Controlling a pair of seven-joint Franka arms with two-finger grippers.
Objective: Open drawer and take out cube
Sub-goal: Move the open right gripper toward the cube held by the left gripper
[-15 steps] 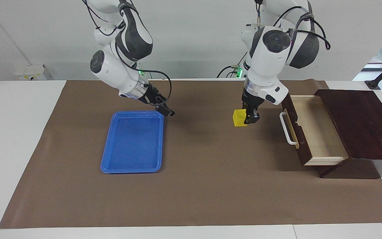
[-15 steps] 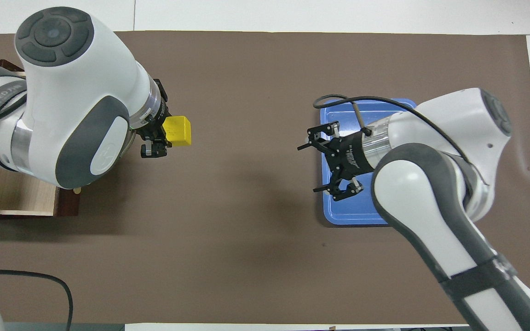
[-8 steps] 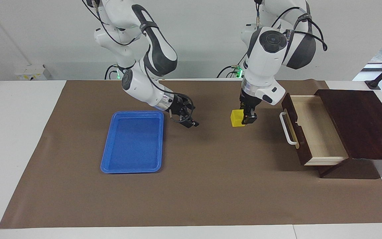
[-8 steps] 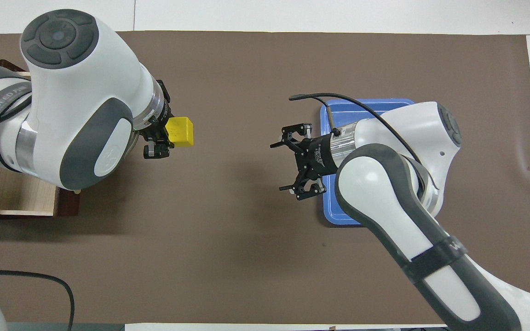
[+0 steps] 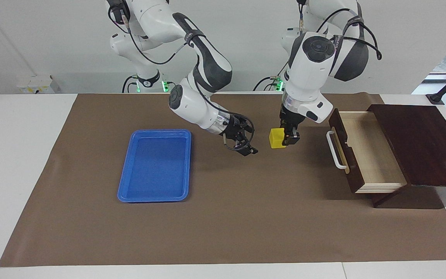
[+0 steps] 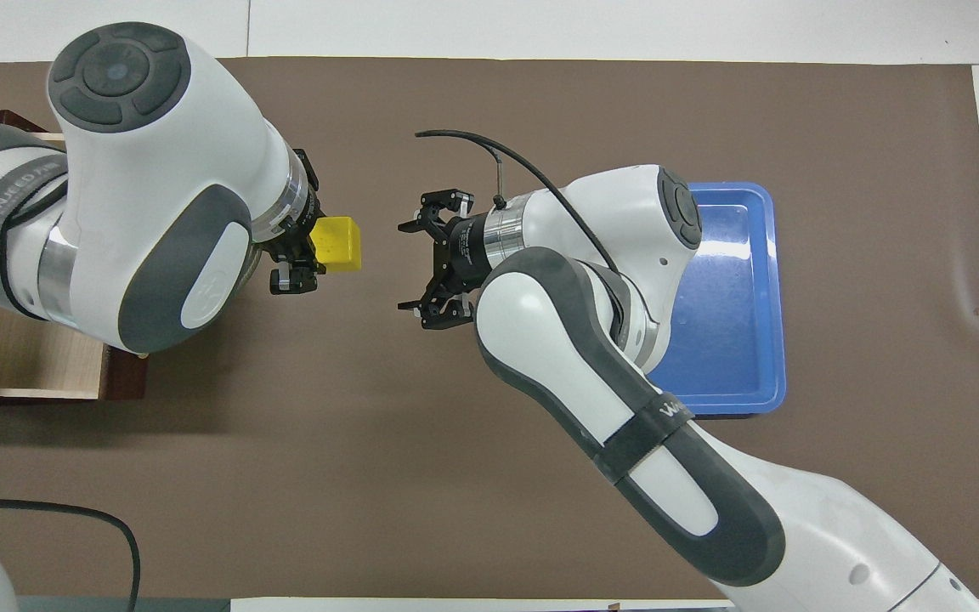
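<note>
The drawer (image 5: 368,155) stands pulled open out of its dark wooden box (image 5: 420,143) at the left arm's end of the table, and its pale inside shows nothing in it; the left arm covers much of the drawer (image 6: 39,365) from overhead. My left gripper (image 5: 287,138) (image 6: 302,253) hangs over the brown mat in front of the drawer, shut on the yellow cube (image 5: 276,138) (image 6: 338,243). My right gripper (image 5: 246,143) (image 6: 409,266) is open, lying sideways and facing the cube with a short gap between them.
A flat blue tray (image 5: 155,166) (image 6: 736,297) lies on the mat toward the right arm's end, with nothing in it. The brown mat (image 5: 227,217) covers most of the white table.
My right gripper has swept from over the blue tray's corner across the mat to just short of the cube, staying open. My left gripper has drifted slightly toward it with the cube.
</note>
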